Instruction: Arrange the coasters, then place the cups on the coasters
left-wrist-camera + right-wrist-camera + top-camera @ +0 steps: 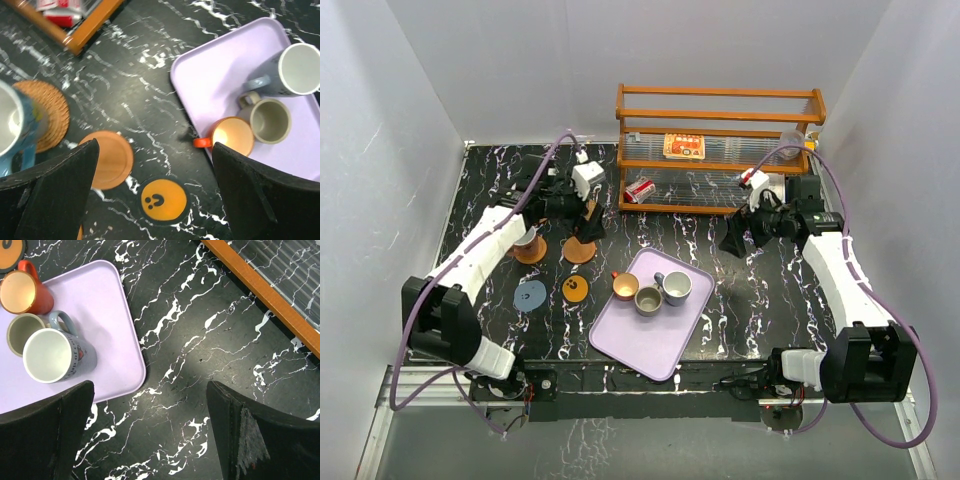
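A pale blue cup (11,127) stands on a woven rattan coaster (47,112) at the left, cup (527,238) on coaster (530,251). Close by lie a plain orange coaster (111,159) (580,250), an orange coaster with black dots (162,200) (576,289) and a grey-blue coaster (529,295). On the lilac tray (640,345) stand three cups: orange-inside (625,286) (22,292), olive-grey (648,300) (21,332) and blue-grey (674,288) (50,356). My left gripper (155,150) (588,222) hangs open above the plain and dotted coasters, holding nothing. My right gripper (150,387) (745,240) is open over bare table right of the tray (107,310).
A wooden rack (720,150) stands at the back with a printed packet (684,147) on it and a red-and-white can (640,190) at its lower left. Its orange frame edge (265,295) runs just beyond my right gripper. White walls close in three sides.
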`<action>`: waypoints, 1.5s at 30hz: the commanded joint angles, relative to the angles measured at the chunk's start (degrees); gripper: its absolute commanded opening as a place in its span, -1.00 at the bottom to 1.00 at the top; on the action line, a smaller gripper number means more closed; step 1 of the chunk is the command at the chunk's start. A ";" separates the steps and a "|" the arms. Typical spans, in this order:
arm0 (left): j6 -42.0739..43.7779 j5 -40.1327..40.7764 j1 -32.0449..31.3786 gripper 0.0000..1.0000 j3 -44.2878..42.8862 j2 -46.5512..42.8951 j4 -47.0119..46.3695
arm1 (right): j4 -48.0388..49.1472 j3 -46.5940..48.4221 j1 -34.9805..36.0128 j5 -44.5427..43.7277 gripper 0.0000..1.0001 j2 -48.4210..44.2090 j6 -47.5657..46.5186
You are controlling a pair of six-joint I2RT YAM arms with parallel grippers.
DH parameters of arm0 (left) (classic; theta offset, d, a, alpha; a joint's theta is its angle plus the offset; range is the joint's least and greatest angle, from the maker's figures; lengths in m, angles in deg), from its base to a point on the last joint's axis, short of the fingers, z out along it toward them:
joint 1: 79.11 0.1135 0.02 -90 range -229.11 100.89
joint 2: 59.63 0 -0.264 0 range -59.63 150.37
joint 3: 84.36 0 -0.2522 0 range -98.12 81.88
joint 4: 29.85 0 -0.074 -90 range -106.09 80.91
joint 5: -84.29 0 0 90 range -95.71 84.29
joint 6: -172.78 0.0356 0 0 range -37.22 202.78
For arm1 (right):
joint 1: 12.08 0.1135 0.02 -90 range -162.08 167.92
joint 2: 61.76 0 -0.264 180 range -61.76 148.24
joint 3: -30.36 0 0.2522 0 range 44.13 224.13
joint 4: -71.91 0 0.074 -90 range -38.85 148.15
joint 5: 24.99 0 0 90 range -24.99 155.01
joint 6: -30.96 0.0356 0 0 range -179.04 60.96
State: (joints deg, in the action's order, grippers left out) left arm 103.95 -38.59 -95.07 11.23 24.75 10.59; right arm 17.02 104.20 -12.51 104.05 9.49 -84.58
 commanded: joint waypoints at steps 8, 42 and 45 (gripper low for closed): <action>7.08 -8.34 -16.74 0.78 -11.66 10.46 4.55 | 12.73 -9.73 0.22 -4.64 0.88 -1.49 6.03; 23.17 7.39 -38.87 -0.29 -31.09 34.81 15.92 | 12.71 -10.46 0.04 -9.33 0.94 -1.91 6.29; 24.16 7.24 -38.91 -0.41 -32.24 35.42 17.50 | 12.73 -10.42 0.03 -9.34 0.94 -1.81 6.21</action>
State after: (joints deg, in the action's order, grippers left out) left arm 125.96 -30.50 -133.52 -18.26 60.09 24.05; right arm 27.14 93.82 -12.47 93.87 9.09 -78.40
